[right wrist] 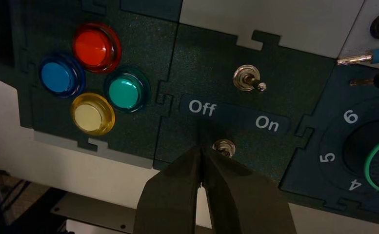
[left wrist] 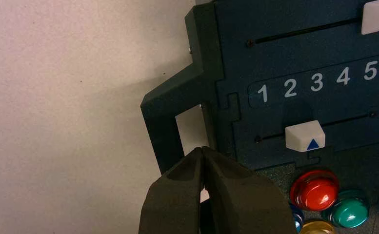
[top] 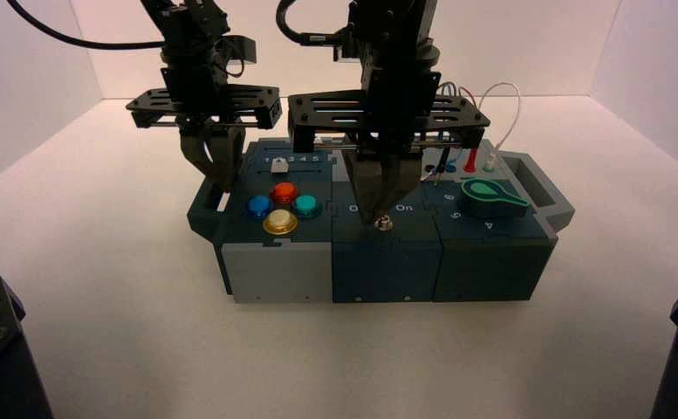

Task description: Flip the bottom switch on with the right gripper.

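The bottom switch (right wrist: pixel 224 146) is a small toggle with a silver nut collar, set below the "Off / On" lettering on the box's middle panel; in the high view the bottom switch (top: pixel 385 224) sits near the front edge. My right gripper (right wrist: pixel 200 148) is shut with nothing held, its tips right beside the switch on the "Off" side and partly covering it, so the lever's position is hidden. From above, the right gripper (top: pixel 377 219) points straight down at that spot. My left gripper (left wrist: pixel 202 150) is shut and empty, hanging over the box's left handle (left wrist: pixel 165 126).
A second toggle (right wrist: pixel 248 79) above the lettering leans toward "On". Red (right wrist: pixel 95 46), blue (right wrist: pixel 59 75), green (right wrist: pixel 124 90) and yellow (right wrist: pixel 91 114) buttons lie left of the switches. A green knob (top: pixel 488 196) and wires (top: pixel 501 105) are to the right. A white slider (left wrist: pixel 304 136) sits below numbers 1–5.
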`<state>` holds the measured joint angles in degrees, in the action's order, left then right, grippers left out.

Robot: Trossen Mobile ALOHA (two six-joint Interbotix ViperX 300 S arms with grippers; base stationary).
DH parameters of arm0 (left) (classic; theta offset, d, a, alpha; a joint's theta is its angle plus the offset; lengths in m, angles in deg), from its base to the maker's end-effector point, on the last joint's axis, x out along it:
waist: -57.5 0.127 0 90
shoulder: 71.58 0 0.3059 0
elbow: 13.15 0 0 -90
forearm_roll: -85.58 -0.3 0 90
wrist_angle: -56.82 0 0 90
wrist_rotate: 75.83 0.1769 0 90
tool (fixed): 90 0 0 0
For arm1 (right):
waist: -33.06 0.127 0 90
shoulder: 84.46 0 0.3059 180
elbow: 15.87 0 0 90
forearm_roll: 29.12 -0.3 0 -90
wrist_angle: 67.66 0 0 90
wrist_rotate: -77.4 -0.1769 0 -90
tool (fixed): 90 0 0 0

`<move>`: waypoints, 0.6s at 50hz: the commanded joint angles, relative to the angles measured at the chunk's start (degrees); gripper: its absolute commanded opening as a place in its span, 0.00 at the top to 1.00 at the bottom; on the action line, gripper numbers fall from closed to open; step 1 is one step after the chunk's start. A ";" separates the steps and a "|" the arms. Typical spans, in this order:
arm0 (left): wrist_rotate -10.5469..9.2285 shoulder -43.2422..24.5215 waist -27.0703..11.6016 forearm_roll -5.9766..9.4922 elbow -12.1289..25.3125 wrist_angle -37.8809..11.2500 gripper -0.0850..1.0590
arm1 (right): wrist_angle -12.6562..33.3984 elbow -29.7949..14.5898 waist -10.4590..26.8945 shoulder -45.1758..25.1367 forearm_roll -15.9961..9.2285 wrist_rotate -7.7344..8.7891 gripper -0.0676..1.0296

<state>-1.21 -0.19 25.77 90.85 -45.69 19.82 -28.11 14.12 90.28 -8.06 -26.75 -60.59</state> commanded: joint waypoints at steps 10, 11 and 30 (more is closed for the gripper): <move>1.05 -1.32 -2.37 0.09 -0.88 0.44 0.95 | 1.49 0.26 -1.41 1.93 1.58 -0.53 0.96; 1.05 -1.32 -2.37 0.09 -0.88 0.44 0.95 | 1.58 0.26 -1.49 1.93 1.67 -0.53 0.96; 1.05 -1.05 -2.37 0.09 -0.70 0.44 0.95 | 2.46 0.88 -1.93 2.02 2.99 -0.53 0.96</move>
<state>-1.21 -0.28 25.77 90.85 -45.69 20.00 -26.36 15.00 89.57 -7.01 -24.55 -60.68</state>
